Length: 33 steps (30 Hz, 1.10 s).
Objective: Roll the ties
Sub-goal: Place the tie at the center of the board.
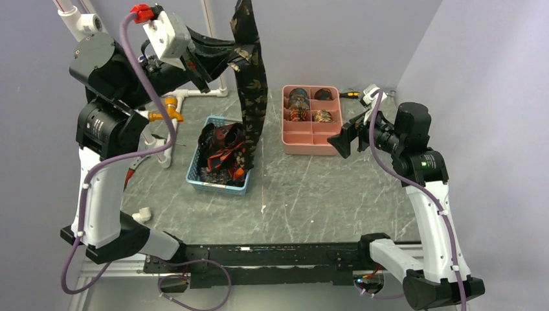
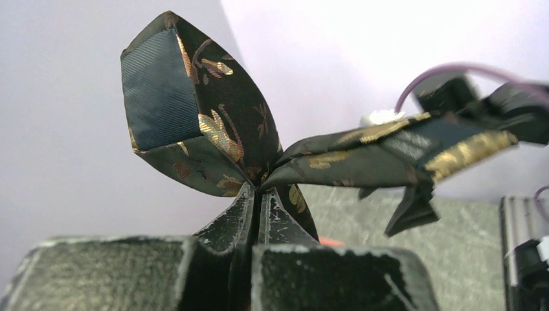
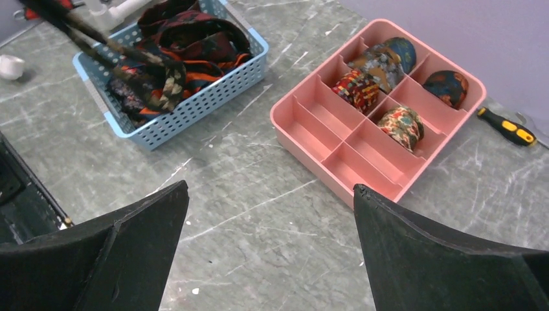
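My left gripper [image 1: 230, 59] is raised high at the back and is shut on a dark tie with gold leaf patterns [image 1: 254, 84]. The tie hangs down from the gripper into the blue basket [image 1: 198, 172]. In the left wrist view the fingers [image 2: 234, 217] pinch the tie [image 2: 220, 129], which folds out to both sides. More loose ties [image 1: 220, 152] with red and orange patterns lie in the basket. Several rolled ties [image 3: 358, 87] sit in the pink tray [image 3: 311, 146]. My right gripper [image 3: 270, 194] is open and empty above the table in front of the tray.
A yellow-handled screwdriver [image 3: 506, 126] lies to the right of the pink tray. White pipe fittings [image 1: 162, 139] and an orange part [image 1: 169, 110] stand left of the basket. A small white piece [image 1: 142, 214] lies near the left arm's base.
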Motion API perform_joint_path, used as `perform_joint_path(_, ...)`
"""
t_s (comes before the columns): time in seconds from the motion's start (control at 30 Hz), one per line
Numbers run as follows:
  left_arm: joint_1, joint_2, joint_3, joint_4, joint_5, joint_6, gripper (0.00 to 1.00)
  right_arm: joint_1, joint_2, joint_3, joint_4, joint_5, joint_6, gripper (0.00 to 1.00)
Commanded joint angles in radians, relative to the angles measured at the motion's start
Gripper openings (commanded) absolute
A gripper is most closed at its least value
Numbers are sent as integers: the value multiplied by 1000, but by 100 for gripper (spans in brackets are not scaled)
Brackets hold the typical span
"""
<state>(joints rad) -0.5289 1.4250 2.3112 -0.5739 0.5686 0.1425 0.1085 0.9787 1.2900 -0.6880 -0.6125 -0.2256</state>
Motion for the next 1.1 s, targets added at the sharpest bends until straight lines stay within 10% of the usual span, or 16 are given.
perform_joint_path(0.0,-57,41,71,209,111,-135,0,1,-2,61,44,134,96,100)
perform_joint_path(0.27,-281,124,-80,222,103,-94,0,-242,99,165,-31,504,246,99)
perform_joint_path(0.4,-300,250,-148,241,166,-186,0,-436,135,200,-85,445,196,99)
perform_joint_path(0.83,-380,557,-295,-116,47,274,1,-550,141,59,-373,212,-211,99)
perform_joint_path(0.97,-372,598,-184,-332,-58,335,55,-551,161,32,-433,128,-305,99)
perform_joint_path(1.03,-354,520,-281,-402,-70,403,96,-550,171,24,-455,93,-340,99)
perform_joint_path(1.07,-338,444,-392,-387,-68,431,99,-550,173,19,-462,77,-354,99)
